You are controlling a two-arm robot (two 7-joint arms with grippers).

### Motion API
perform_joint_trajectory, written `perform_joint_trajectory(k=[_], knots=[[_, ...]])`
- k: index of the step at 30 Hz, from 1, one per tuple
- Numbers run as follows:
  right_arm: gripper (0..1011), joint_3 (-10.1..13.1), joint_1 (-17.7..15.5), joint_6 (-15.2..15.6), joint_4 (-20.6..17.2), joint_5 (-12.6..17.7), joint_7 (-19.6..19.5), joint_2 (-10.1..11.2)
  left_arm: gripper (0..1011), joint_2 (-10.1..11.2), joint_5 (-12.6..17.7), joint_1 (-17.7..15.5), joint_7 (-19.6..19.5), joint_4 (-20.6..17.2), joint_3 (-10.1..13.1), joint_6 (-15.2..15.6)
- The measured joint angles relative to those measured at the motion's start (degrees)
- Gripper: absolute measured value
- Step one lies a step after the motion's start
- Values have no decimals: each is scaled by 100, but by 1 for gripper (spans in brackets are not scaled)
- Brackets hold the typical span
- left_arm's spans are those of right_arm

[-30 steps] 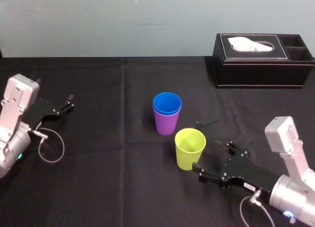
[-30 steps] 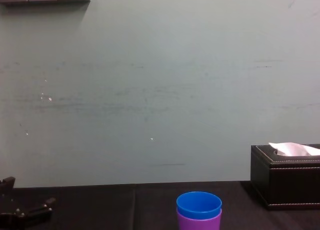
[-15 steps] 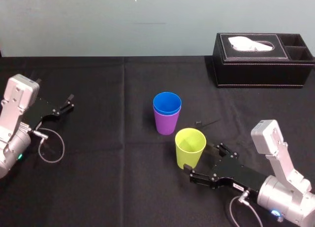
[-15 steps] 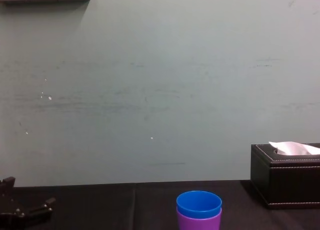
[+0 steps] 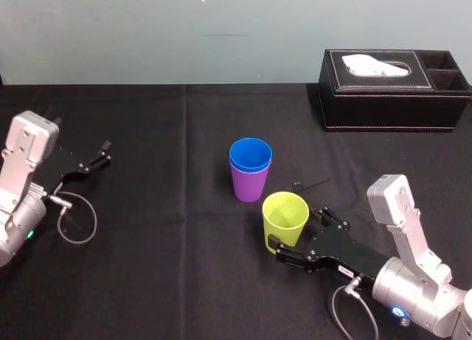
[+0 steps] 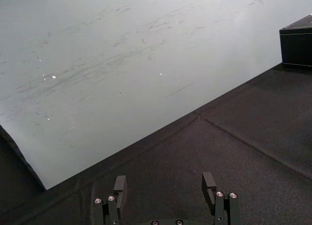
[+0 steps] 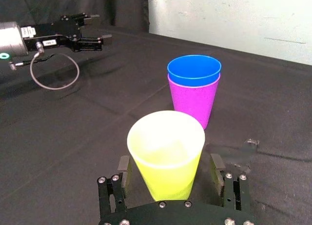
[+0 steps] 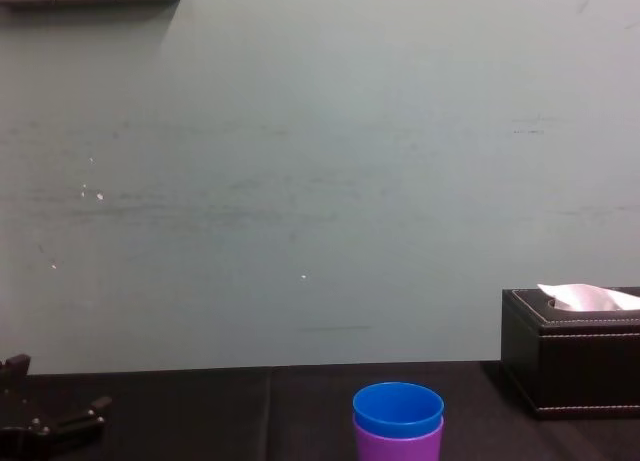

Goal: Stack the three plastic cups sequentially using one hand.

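Blue cup [image 5: 250,154] sits nested in purple cup [image 5: 249,186] mid table [image 5: 162,281], so 1st stack looks done. Yellow-green cup [image 5: 285,220] stands upright on its own just in front & a bit right of the pair. Right pincer [image 7: 170,169] is open w/ a finger either side of it, not yet clamped, holding nothing. Left pincer [image 5: 105,154] is parked far left, open, empty. Left to do: grip, lift, drop into blue

The right gripper [image 5: 297,227] and left gripper [image 5: 103,153] are black and two-fingered, on silver cylindrical wrists [image 5: 402,290] (small white labels, silver screws), each trailing a looped grey cable [image 5: 77,227].
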Motion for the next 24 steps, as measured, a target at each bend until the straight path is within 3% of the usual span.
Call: perform_joint_trajectory(k=[12,24], knots=[[1003,-19,159,-56,94,-64,-13,-207,1011,0,0,0,0,0,0,0],[1003,-39,187,-50,113,-103,-33,-248,1011,0,0,0,0,0,0,0]])
